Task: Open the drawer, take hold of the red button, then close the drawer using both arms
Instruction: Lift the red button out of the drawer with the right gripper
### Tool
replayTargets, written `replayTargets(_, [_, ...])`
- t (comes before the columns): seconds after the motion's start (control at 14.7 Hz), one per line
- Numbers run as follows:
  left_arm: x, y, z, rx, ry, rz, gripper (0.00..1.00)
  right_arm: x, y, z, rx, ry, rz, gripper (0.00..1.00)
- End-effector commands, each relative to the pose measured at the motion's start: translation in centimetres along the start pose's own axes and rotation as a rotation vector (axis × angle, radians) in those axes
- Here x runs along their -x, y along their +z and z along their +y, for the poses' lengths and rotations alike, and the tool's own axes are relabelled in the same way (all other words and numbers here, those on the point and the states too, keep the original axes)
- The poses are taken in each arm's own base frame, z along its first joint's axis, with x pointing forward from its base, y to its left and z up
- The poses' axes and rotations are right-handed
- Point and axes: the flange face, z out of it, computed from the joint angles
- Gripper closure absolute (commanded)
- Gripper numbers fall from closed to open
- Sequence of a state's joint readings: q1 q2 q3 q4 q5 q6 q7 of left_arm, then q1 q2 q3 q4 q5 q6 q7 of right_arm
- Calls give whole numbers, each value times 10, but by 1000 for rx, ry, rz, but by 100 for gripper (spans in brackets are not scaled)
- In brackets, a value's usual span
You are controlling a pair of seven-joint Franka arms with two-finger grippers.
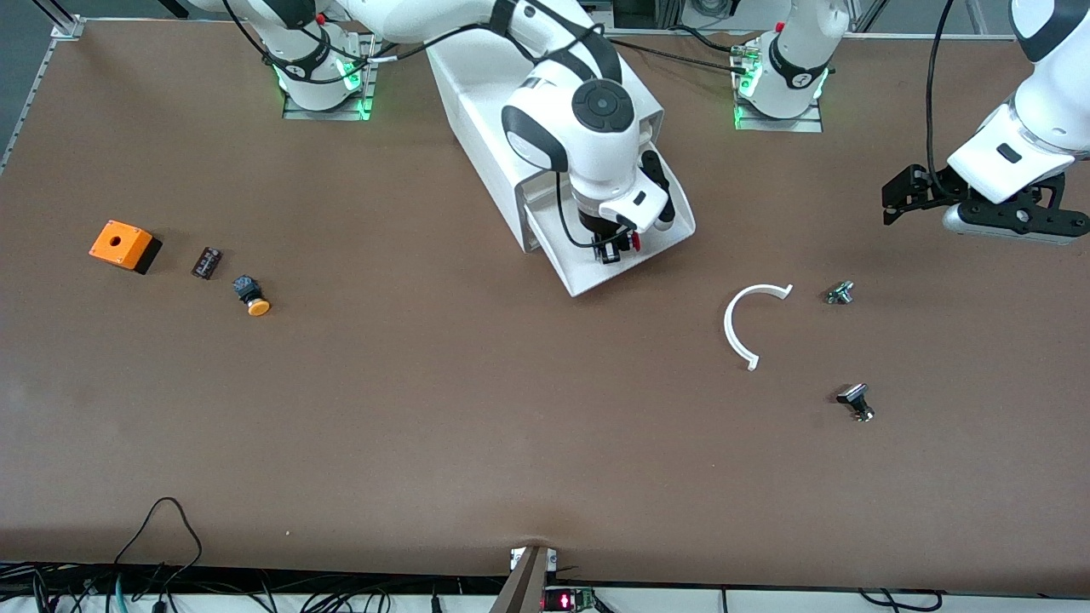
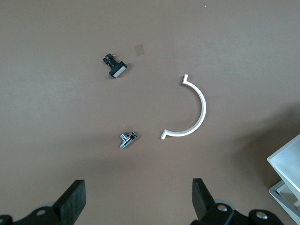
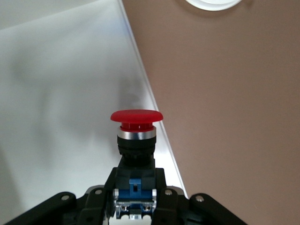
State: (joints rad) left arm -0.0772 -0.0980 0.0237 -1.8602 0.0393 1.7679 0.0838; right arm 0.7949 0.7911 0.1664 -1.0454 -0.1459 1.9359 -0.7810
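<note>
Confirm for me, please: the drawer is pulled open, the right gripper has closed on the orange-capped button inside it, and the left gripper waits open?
Not quite: the right gripper has closed on the red-capped button, as the right wrist view shows. The drawer is open and the left gripper waits open.

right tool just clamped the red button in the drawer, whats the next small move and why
Probably a short sideways carry. The right tool is shut on the button, which is already held up above the open drawer, so moving sideways should bring it clear of the drawer. The left tool waits open over the table near the white arc, free to close the drawer afterwards.
</note>
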Motion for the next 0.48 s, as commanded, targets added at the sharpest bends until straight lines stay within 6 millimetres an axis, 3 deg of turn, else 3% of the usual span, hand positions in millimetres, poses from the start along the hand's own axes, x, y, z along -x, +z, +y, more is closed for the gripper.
replayTargets(0.0, [3,-1,-1,3,-11,-6,0,34,-72,19,59,67,-9,71])
replayTargets(0.27, [3,-2,-2,3,-12,-3,0,85,-110,56,133,276,13,71])
replayTargets(0.41, [3,-2,-2,3,-12,-3,0,101,-92,62,109,359,-13,71])
